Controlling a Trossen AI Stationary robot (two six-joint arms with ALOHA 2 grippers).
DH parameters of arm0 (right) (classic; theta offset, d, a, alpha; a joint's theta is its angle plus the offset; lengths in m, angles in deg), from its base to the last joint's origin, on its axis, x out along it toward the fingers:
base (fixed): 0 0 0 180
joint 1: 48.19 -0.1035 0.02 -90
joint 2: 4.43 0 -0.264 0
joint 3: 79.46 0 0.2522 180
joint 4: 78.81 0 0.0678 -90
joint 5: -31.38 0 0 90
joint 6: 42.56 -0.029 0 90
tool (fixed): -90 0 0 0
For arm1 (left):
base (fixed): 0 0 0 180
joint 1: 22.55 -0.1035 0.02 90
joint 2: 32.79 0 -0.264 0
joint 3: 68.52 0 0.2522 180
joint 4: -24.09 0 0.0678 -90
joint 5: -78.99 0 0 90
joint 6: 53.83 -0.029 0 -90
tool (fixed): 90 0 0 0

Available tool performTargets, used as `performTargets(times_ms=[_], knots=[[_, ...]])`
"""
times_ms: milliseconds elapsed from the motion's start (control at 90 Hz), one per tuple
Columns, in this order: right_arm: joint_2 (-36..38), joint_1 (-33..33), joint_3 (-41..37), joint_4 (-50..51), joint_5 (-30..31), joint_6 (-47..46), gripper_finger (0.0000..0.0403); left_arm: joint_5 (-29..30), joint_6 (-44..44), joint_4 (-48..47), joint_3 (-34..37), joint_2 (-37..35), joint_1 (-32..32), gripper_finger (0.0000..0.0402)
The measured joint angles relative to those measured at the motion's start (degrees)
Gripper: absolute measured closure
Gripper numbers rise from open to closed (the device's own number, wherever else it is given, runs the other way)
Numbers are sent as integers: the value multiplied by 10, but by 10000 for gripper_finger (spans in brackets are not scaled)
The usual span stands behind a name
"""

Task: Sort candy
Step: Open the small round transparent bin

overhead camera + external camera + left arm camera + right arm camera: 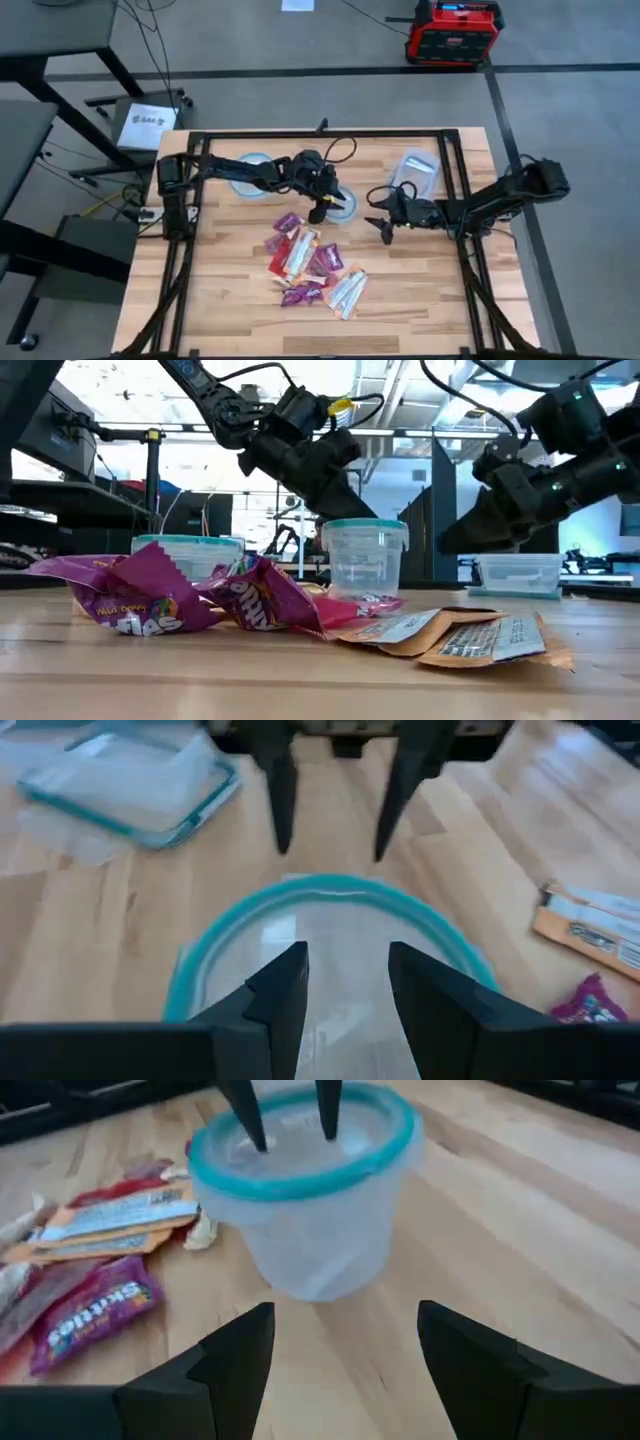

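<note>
Candy (312, 268) lies heaped on the near middle of the wooden desk (220, 300), red and magenta packets, orange-white bars and pale silvery wrappers touching and overlapping one another. Just beyond the heap stands a round clear tub with a blue rim (336, 203), and the left gripper (318, 214) hangs over its near edge, fingers spread and holding nothing; the left wrist view looks straight down into the tub (330, 955), which appears to hold no sweets. The right gripper (386, 231) waits beside the tub on its other side, fingers also spread and empty, pointed at the tub's wall (315, 1190) with the heap (90, 1270) beyond. A second round tub (247, 172) and a flat rectangular container (417, 170) sit farther back, well apart from the candy.

Sorting looks barely begun, judging by the untouched heap. The step in hand appears to be the reach for the tub. The next move calls for the right gripper to move in closer to the tub's wall.
</note>
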Motion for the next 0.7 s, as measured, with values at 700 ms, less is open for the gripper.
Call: performTargets(times_ms=[700], knots=[[-127,20,43,-78,-126,36,171,51,151,-74,-31,-57,35,274]])
